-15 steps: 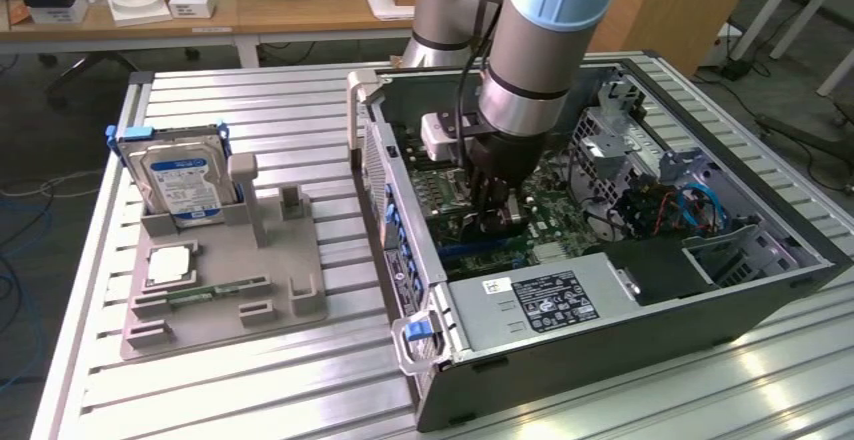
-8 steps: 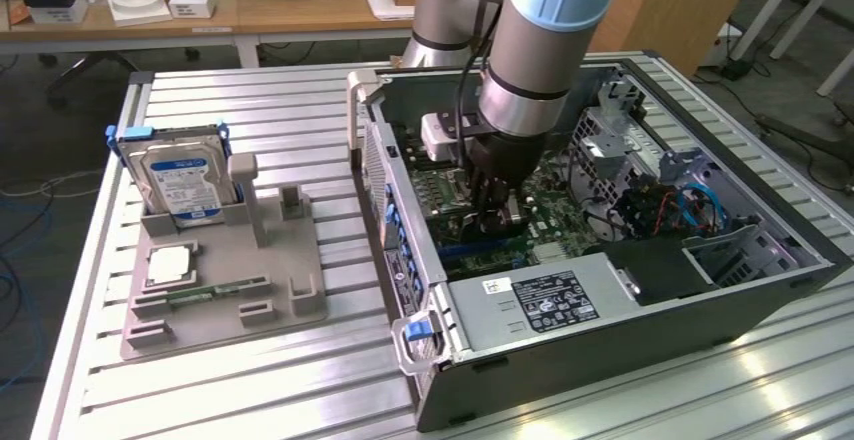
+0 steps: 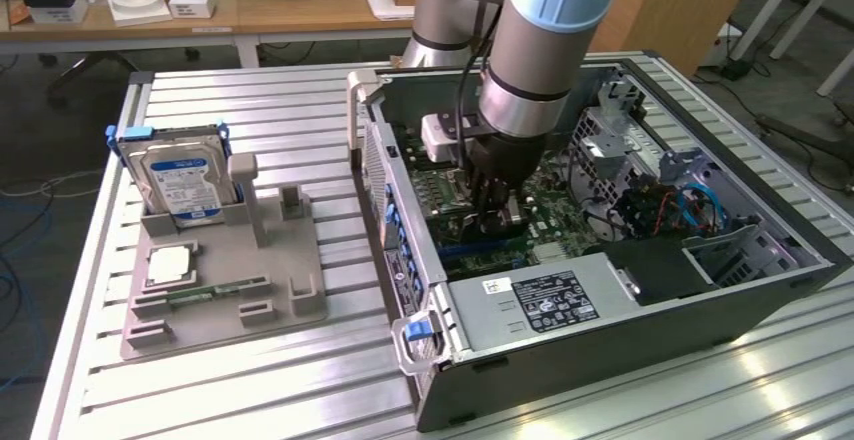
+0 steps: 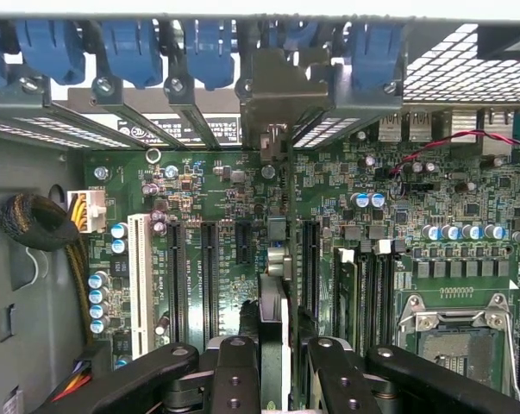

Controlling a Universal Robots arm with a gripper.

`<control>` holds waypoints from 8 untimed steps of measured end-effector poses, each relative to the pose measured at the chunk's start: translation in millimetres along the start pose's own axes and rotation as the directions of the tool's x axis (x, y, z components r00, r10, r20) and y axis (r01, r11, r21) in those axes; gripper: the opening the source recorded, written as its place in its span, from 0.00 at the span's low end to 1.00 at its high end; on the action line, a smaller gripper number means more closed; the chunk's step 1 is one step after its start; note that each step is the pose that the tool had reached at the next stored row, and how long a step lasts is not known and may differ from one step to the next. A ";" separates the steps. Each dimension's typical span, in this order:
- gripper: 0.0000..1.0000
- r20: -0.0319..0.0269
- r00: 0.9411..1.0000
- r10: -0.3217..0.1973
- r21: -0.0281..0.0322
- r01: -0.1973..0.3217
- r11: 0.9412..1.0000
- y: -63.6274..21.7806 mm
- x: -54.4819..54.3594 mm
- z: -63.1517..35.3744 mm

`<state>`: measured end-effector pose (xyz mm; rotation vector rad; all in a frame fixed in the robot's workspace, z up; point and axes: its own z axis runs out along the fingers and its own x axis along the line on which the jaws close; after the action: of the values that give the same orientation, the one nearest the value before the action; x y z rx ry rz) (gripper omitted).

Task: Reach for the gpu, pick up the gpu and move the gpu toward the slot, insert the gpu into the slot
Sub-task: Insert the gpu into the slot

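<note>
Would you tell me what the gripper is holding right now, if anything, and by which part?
The gripper holds the gpu edge-on, with the jaws clamped on both flat faces at its upper edge, away from its bracket end.

On my tabletop (image 3: 267, 390) the open computer case (image 3: 601, 310) sits at the exterior view's right and the holder (image 3: 227, 260) at its left. The hard drive (image 3: 180, 175) stands upright at the holder's far end, with the memory stick (image 3: 220, 288) lying nearer the camera. Inside the case, my gripper (image 3: 491, 200) hangs over the motherboard (image 4: 199, 190), clamping the gpu (image 4: 275, 285) on edge.
</note>
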<state>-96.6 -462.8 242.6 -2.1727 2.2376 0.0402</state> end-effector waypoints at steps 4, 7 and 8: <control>0.27 0.000 1.000 0.000 0.000 0.000 1.000 0.1 -1.1 1.7; 0.27 0.000 1.000 0.000 0.000 0.000 1.000 0.1 -1.2 2.3; 0.27 0.000 1.000 0.000 0.000 0.000 1.000 0.1 -1.2 2.4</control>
<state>-96.7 -461.5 240.2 -2.1729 2.2377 0.0402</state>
